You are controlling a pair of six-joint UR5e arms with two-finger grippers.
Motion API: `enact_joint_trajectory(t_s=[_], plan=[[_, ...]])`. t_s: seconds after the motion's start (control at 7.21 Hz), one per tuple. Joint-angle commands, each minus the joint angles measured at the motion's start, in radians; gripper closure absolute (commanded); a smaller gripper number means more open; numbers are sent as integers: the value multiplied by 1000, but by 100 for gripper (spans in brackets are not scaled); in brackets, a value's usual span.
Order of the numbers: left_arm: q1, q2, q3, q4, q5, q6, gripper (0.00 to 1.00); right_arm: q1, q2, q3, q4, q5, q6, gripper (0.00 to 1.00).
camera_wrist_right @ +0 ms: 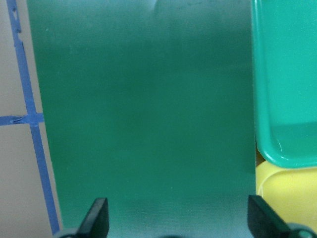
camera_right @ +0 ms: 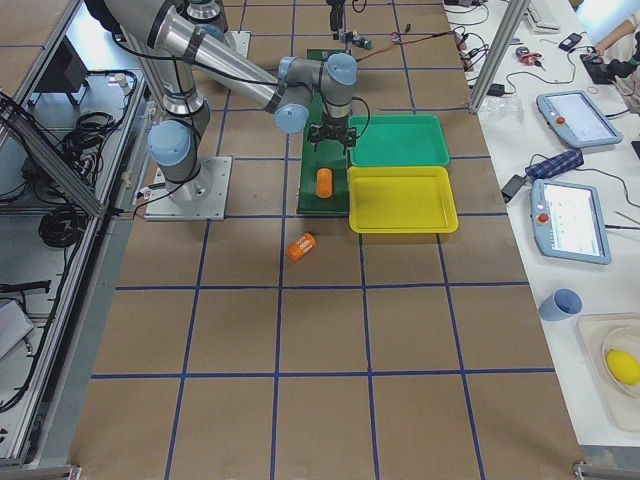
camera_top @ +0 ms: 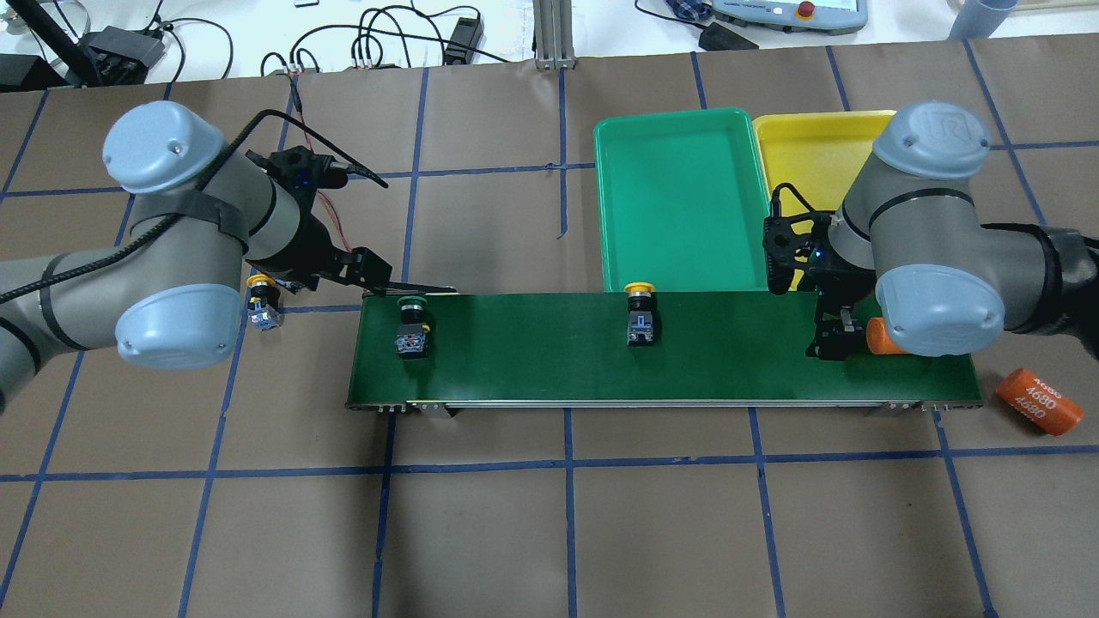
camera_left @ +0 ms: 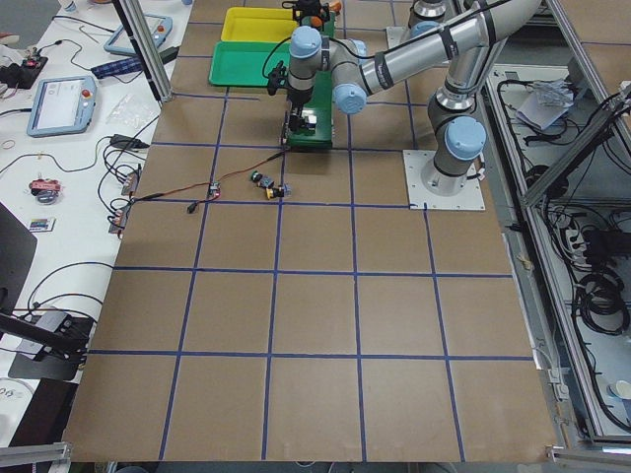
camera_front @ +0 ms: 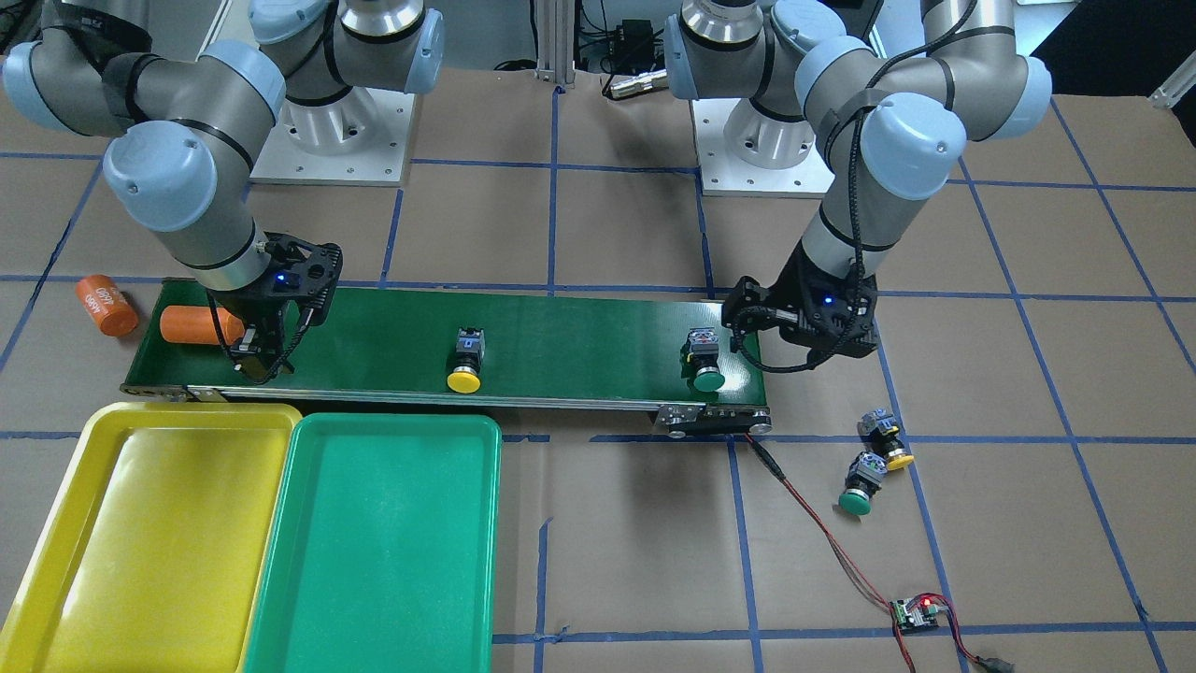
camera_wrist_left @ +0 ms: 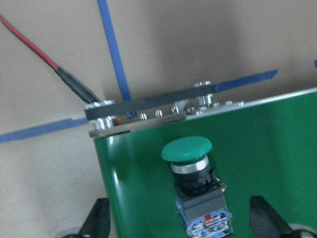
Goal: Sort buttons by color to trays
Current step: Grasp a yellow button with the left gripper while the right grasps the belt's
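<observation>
A green-capped button (camera_front: pixel 704 361) lies on its side at one end of the belt, also seen in the left wrist view (camera_wrist_left: pixel 195 183). My left gripper (camera_front: pixel 745 327) hovers over it, open, with the button well below the spread fingers (camera_wrist_left: pixel 99 223) and no contact visible. A yellow button (camera_front: pixel 464 361) lies mid-belt. Off the belt on the paper lie another yellow button (camera_front: pixel 886 437) and another green one (camera_front: pixel 861 482). My right gripper (camera_front: pixel 254 360) hangs open over the belt's other end with nothing between its fingers (camera_wrist_right: pixel 96 220). The yellow tray (camera_front: pixel 56 523) and the green tray (camera_front: pixel 280 561) stand side by side.
The dark-green conveyor belt (camera_front: pixel 570 332) runs across the table. An orange cylinder (camera_front: pixel 190 324) lies on it beside my right gripper, and a second, marked 4680 (camera_front: pixel 106 306), lies off its end. A red-black wire runs to a small circuit board (camera_front: pixel 916 612).
</observation>
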Motion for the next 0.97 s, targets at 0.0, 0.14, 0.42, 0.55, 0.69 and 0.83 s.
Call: enact_joint_trajectory(t_s=[0.0, 0.14, 0.42, 0.55, 0.69, 0.83], plan=[[160, -29, 22, -9, 61, 2, 0, -6, 0, -4, 4, 1, 215, 0], [230, -50, 14, -8, 66, 3, 0, -8, 0, -8, 6, 1, 323, 0], [293, -115, 14, 0, 63, 105, 0, -6, 0, -43, 18, 0, 652, 0], [298, -156, 13, 55, 64, 114, 0, -6, -5, -45, 21, -2, 842, 0], [301, -202, 6, 82, 60, 111, 0, -6, -6, -45, 27, -2, 1032, 0], [302, -236, 5, 124, 60, 112, 0, -6, -12, -47, 24, 0, 1181, 0]])
